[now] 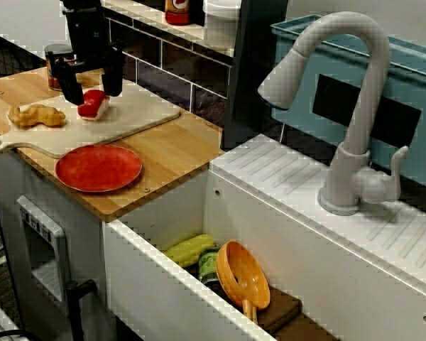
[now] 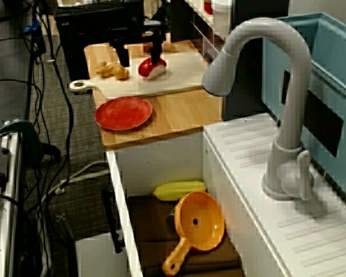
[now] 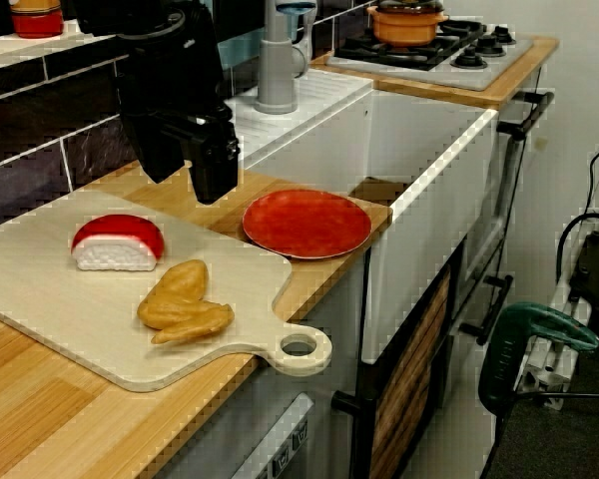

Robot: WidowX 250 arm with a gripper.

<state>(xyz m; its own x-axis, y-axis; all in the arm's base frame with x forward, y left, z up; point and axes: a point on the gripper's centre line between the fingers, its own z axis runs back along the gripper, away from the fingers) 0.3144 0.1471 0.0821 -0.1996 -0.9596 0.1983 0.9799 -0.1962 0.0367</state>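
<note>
hovering over sushi piece (image 1: pixel 94 105) on cutting board (image 1: pixel 142 114), tool (image 1: pixel 94 91) spread wide so fingers (image 1: pixel 114 74) clear both sides; nothing held.

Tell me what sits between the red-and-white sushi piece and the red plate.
Nothing: only bare cutting board between the sushi piece and the red plate, clearest in the view toward the stove.
</note>
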